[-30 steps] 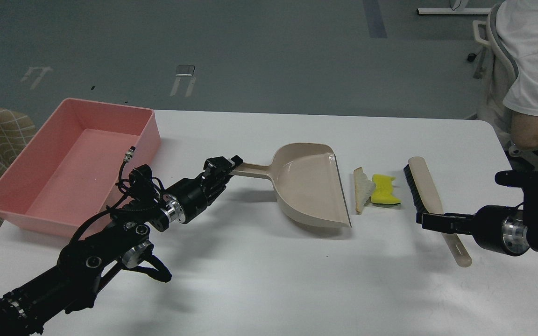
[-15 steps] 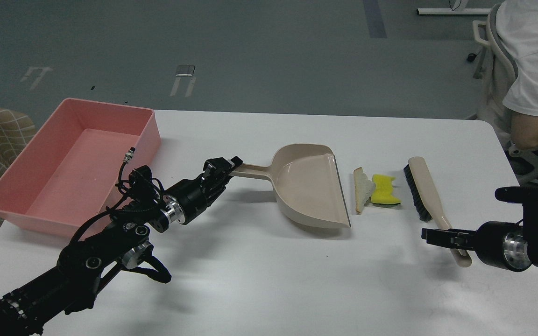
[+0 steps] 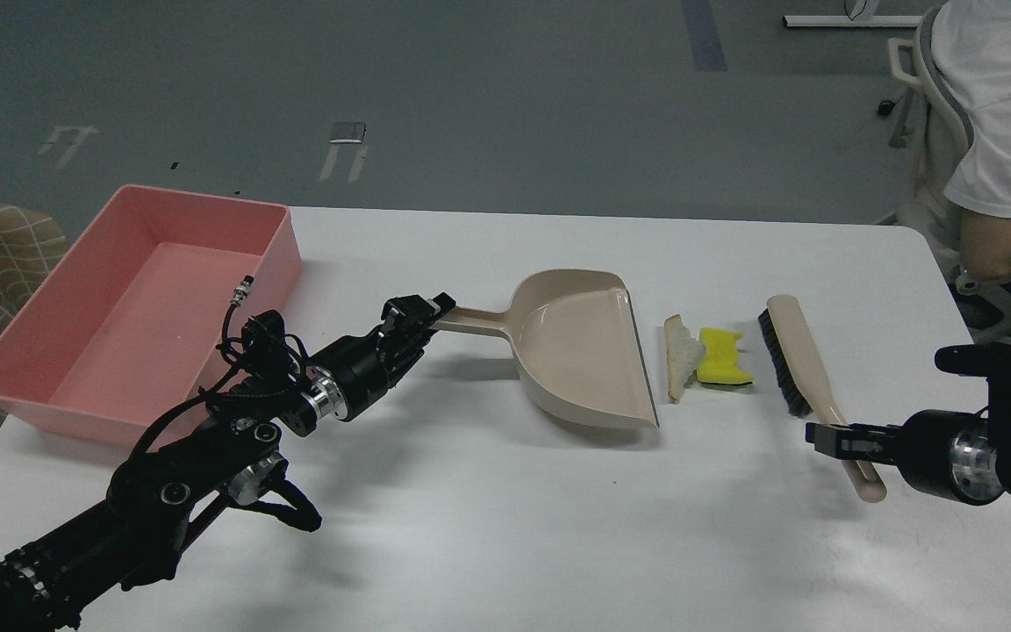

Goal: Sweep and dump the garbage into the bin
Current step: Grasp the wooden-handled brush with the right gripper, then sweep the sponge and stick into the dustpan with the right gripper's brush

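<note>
Two scraps of garbage on the white bench [image 3: 488,527], touching each other: a yellow spongy chunk [image 3: 721,368] with a notched edge and, just left of it, a thin whitish slice [image 3: 679,355] with a tan crust. Both probably very light and soft, likely to slide or tumble under bristles rather than resist; better pushed than pinched. Placed between the beige dustpan [image 3: 580,351], lip open toward them, and the brush [image 3: 808,382] lying just to their right, bristles facing them. Left end effector [image 3: 422,316] closed on the tip of the dustpan handle; a stiff, light plastic scoop by the look of it, so a firm hold at the handle end should keep the lip flat on the bench. Right end effector [image 3: 832,436] at the lower part of the brush handle, seen dark and end-on; cannot tell whether closed on it. Dustpan with nothing in it. Pink bin [image 3: 276,230] at the far left of the bench, well apart from the scraps, interior bare.
</note>
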Robot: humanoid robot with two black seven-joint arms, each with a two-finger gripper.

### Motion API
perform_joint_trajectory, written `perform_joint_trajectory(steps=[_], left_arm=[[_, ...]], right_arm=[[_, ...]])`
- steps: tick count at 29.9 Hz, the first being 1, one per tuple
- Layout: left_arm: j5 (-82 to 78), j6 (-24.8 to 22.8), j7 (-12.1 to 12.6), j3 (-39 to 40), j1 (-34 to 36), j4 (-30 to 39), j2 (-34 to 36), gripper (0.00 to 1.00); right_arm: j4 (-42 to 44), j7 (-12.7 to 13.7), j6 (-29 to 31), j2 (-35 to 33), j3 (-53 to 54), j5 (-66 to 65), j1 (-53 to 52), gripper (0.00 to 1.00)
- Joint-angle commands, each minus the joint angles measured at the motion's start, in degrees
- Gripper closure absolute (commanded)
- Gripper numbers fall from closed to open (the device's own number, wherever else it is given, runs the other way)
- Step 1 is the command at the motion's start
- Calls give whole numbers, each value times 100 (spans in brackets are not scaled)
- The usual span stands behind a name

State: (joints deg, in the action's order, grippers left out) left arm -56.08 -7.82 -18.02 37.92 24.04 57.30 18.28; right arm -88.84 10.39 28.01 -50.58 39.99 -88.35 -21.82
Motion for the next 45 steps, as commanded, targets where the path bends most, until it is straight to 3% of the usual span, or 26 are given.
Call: perform_joint_trajectory(steps=[1, 4, 10, 26, 33, 40, 45], left_arm=[[0, 0, 9, 5, 13, 0, 0, 100], [0, 0, 9, 5, 13, 0, 0, 100], [0, 0, 9, 5, -13, 0, 0, 100], [0, 9, 26, -74, 13, -123, 61, 100], [0, 9, 18, -171, 48, -158, 61, 100], [0, 9, 18, -171, 57, -158, 53, 100], [96, -9, -26, -154, 57, -158, 61, 100]], right_arm=[[-11, -2, -1, -4, 0, -7, -24, 71], [-11, -2, -1, 5, 0, -7, -24, 75], [24, 42, -1, 66, 0, -7, 2, 98], [-142, -37, -1, 576, 1, 55, -50, 99], [-125, 174, -1, 1348, -236, 37, -427, 99], [-125, 218, -1, 2008, -404, 37, -753, 99], [-256, 227, -1, 2001, -46, 46, -780, 99]])
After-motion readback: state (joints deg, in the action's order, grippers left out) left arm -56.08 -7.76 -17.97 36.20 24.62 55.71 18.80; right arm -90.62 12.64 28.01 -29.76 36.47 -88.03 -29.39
